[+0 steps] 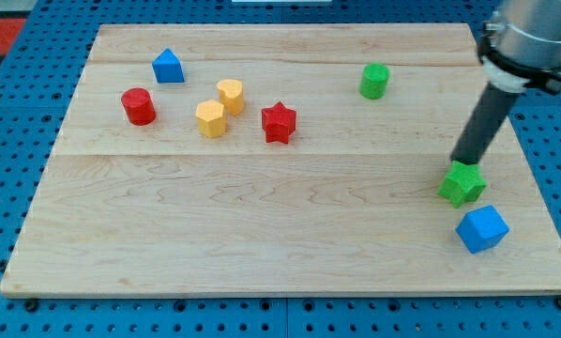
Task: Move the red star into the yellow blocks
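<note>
The red star [279, 122] lies on the wooden board [262, 216], left of centre in the upper half. Two yellow blocks sit just to its left: a yellow heart [230, 95] above and a yellow hexagon [210, 118] below it. The star is a small gap to the right of both, touching neither. My tip [460, 162] is far off at the view's right, touching the top edge of a green star [462, 184].
A red cylinder [138, 106] and a blue triangular block [168, 67] lie left of the yellow blocks. A green cylinder [375, 81] is at upper right. A blue cube [481, 229] sits below the green star near the board's right edge.
</note>
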